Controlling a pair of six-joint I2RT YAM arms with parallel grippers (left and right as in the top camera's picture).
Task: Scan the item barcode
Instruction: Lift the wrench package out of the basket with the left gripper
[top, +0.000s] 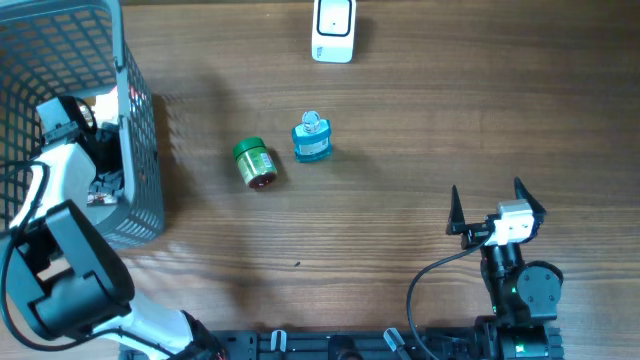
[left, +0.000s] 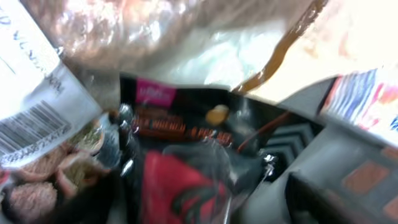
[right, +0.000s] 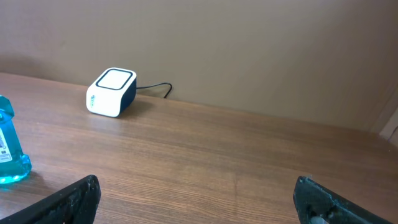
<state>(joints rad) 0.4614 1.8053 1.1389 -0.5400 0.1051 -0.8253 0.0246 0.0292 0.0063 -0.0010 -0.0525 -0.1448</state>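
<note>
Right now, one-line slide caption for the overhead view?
Left arm reaches into the grey basket; green jar and blue bottle sit mid-table, white scanner at far edge, right tool open.

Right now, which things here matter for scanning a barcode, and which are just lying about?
In the job: scanner; basket; black packet inside it.
Probably just lying about: green jar; blue bottle.

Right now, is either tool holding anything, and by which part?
Right tool: open, holding nothing. Left tool is down in the basket among packets; it grips none yet.
</note>
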